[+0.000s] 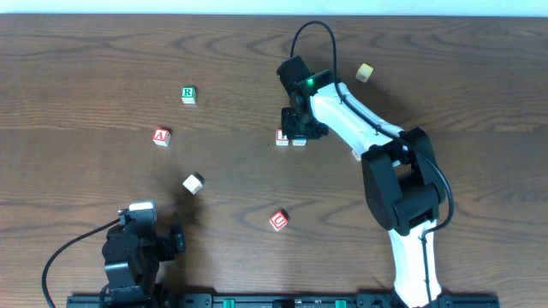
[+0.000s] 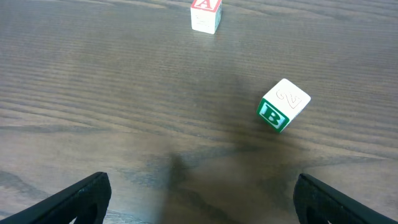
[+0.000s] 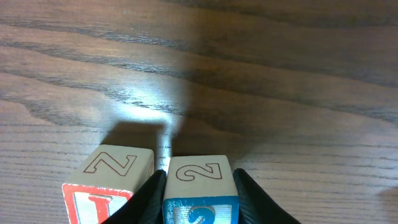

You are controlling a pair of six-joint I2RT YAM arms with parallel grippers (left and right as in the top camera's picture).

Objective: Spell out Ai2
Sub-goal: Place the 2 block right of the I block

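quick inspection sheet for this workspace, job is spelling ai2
surface: wood-grain table, no spills seen
job's things: A block alone at the left; 2 block beside a red-lettered I block
clutter: R block, B block, red block near the front, yellow block at the back
grippers: right tool closed on the 2 block; left tool open, holding nothing
cables: black cable looped above the right wrist; second cable trailing from the left arm
surroundings: black rail along the near edge
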